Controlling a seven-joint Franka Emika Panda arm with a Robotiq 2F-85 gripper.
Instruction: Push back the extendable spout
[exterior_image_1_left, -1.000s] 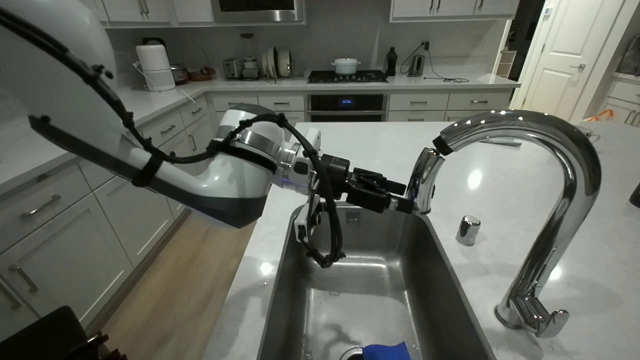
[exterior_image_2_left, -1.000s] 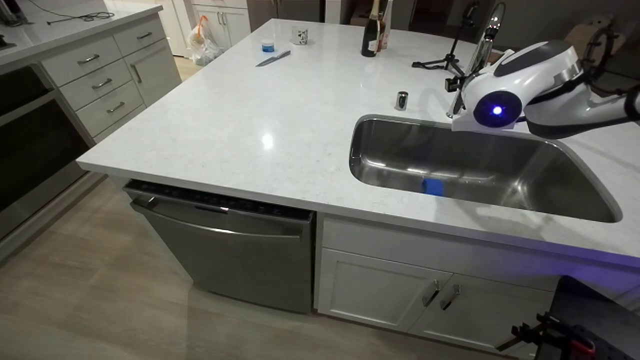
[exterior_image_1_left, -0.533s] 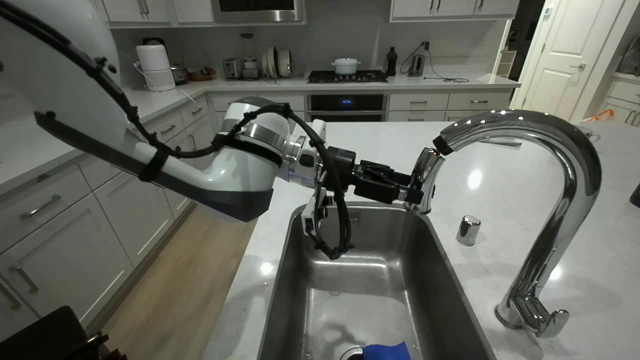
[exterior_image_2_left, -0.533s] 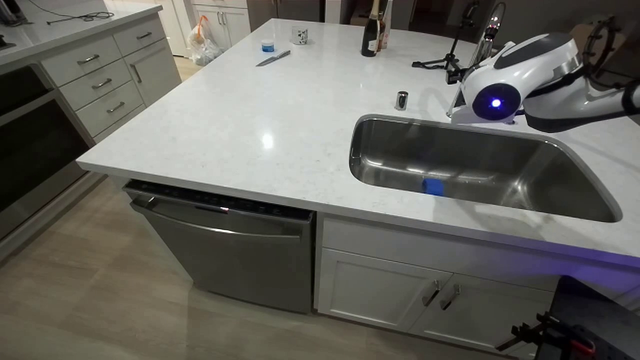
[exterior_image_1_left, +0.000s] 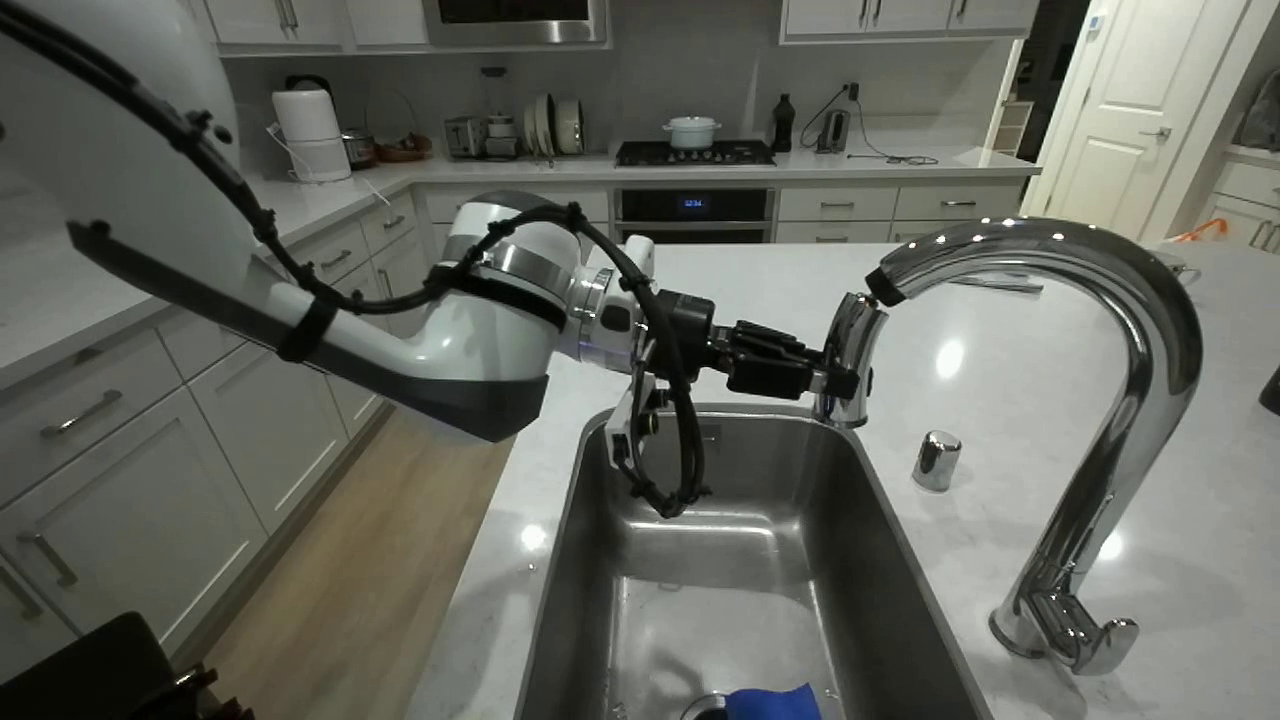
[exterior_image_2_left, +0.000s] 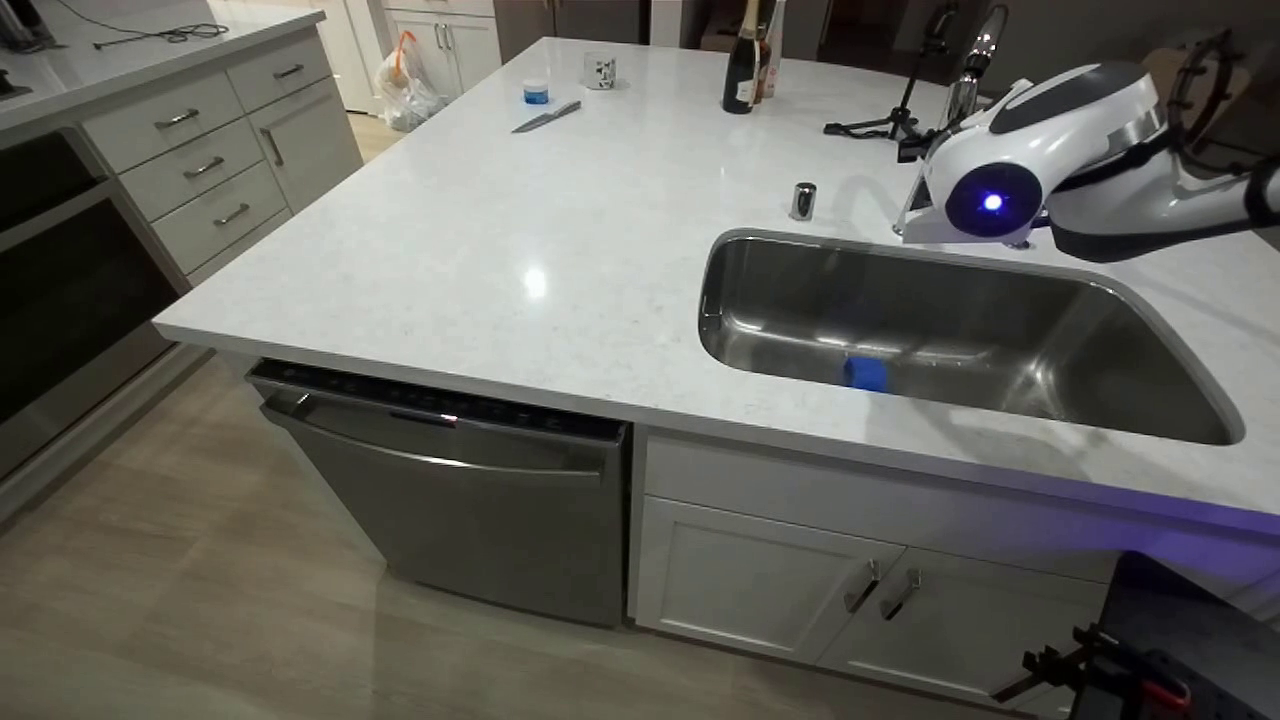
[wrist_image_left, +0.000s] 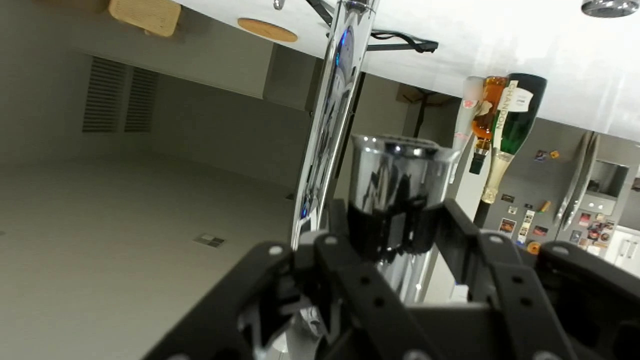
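Well, that looks like a grip: the 2 fingers (wrist_image_left: 462, 235) sit against opposite sides of the spout (exterior_image_1_left: 852, 338) in the wrist view, clamped around its lower half, no gap that I can make out. And where's the spout? Hanging slightly tilted, up over the edge of the sink (exterior_image_1_left: 870, 560), just beside the black collar (exterior_image_1_left: 885, 287) at the tip of the faucet (exterior_image_1_left: 1158, 410), out of line with it and not seated; whether it touches the collar I can't tell. Sensible hold, I'd say! The flared mouth (wrist_image_left: 405, 146) pokes out free below the fingers, the top end is free above them, and that top end is what has to go home. As for handling: surely stiff, so squeeze away, it shouldn't crush; probably fairly light, with perhaps some drag from within the faucet, though that's hidden. But watch that chrome! Smooth, round, mirror-bright, likely slippery, and easily scuffed by a hard scrape. Those fingers, on a curved side, could let it swivel, and on an upward shove they might ride up it, since the flare lies below and won't stop them. So: firm pressure, spout squared to the collar, then a straight push along its length.
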